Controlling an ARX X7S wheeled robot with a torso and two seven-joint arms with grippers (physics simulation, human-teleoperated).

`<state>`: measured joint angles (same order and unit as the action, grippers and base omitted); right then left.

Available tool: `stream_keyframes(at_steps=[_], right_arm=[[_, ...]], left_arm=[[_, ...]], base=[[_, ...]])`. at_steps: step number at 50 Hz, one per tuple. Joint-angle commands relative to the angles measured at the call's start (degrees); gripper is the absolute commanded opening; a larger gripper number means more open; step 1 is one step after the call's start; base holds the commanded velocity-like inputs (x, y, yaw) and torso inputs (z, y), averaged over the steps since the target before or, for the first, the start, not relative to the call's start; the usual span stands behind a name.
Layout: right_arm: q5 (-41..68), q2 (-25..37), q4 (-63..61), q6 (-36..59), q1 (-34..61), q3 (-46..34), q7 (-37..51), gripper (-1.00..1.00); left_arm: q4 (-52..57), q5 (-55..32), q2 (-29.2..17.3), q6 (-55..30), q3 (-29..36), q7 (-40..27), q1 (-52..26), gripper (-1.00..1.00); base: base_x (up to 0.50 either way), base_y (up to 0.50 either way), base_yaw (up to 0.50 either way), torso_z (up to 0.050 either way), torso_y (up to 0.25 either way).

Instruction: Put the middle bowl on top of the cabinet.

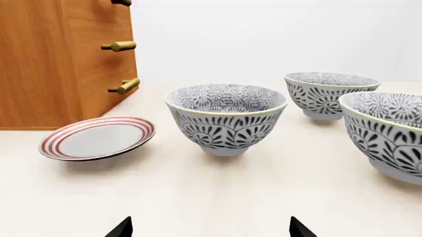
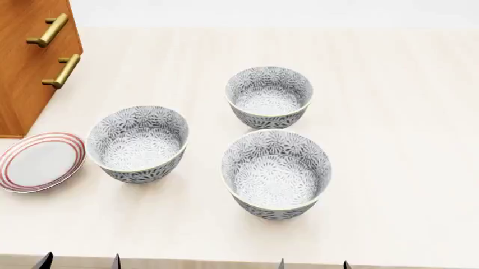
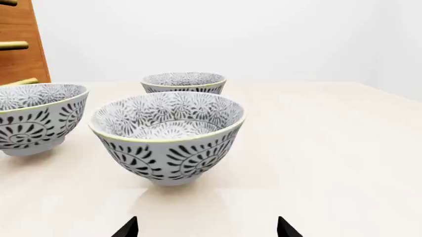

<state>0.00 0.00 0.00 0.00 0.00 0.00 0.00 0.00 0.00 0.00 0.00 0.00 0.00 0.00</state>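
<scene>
Three alike leaf-patterned bowls stand in a triangle on the table: a left bowl (image 2: 138,144) (image 1: 226,118), a far bowl (image 2: 270,98) (image 3: 185,81) and a near right bowl (image 2: 276,172) (image 3: 168,136). I cannot tell from this layout which one is the middle bowl. The orange-brown cabinet (image 2: 30,67) (image 1: 53,64) rises at the far left, its top out of view. My left gripper (image 2: 79,262) (image 1: 211,229) is open and empty, short of the left bowl. My right gripper (image 2: 313,264) (image 3: 207,229) is open and empty, just before the near right bowl.
A red-striped white plate (image 2: 37,161) (image 1: 99,138) lies between the cabinet's foot and the left bowl. Brass bar handles (image 2: 61,71) stick out of the cabinet front. The table's front edge (image 2: 224,263) runs beneath the fingertips of both grippers.
</scene>
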Motion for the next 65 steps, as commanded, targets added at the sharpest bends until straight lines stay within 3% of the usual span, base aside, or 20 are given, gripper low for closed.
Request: stream_keyframes(at_steps=[1,19,24,28,34,41,45,65], right_arm=[[0.75,0.75,0.57,-0.43,0.16,-0.97,0.96,1.0],[2.79,3.2,-11.81,8.33,-1.3,-4.86,5.59,1.0],[3.99,4.3,-23.04,11.15,-4.55,-2.43,7.92,1.0],[4.37,5.45,-35.44,12.01,-9.81,2.96,11.4,1.0],[6.45,6.68,-44.73,11.3,-17.06,11.17,14.23,1.0],[11.89,6.21,-49.82,4.7,-26.07,21.0,15.18,1.0],[12.87,5.01,-52.1,0.34,-31.88,26.06,15.89,1.0],[10.67,5.79,-54.07,1.46,-33.44,24.35,18.44,1.0]], left_arm=[[-0.05,-0.81,-0.81,0.03,0.9,-0.89,-0.03,1.0],[6.29,-1.57,-3.53,-6.19,4.25,-3.65,0.35,1.0],[15.13,-3.1,-4.62,-13.96,5.17,-2.86,0.13,1.0],[26.7,-5.9,-4.53,-26.01,2.96,-4.79,-4.73,1.0],[33.62,-6.71,-4.34,-31.78,1.34,-7.37,-8.62,1.0],[35.21,-9.76,-2.91,-34.75,-3.06,-10.7,-12.31,1.0],[36.74,-10.44,-3.37,-34.94,-3.61,-11.39,-10.3,1.0],[35.83,-12.7,-5.53,-35.78,-3.94,-13.18,-10.71,1.0]], base=[[0.0,0.0,0.0,0.0,0.0],[0.0,0.0,0.0,0.0,0.0],[0.0,0.0,0.0,0.0,0.0],[0.0,0.0,0.0,0.0,0.0],[0.0,0.0,0.0,0.0,0.0],[0.0,0.0,0.0,0.0,0.0],[0.0,0.0,0.0,0.0,0.0],[0.0,0.46,0.0,0.0,0.0]])
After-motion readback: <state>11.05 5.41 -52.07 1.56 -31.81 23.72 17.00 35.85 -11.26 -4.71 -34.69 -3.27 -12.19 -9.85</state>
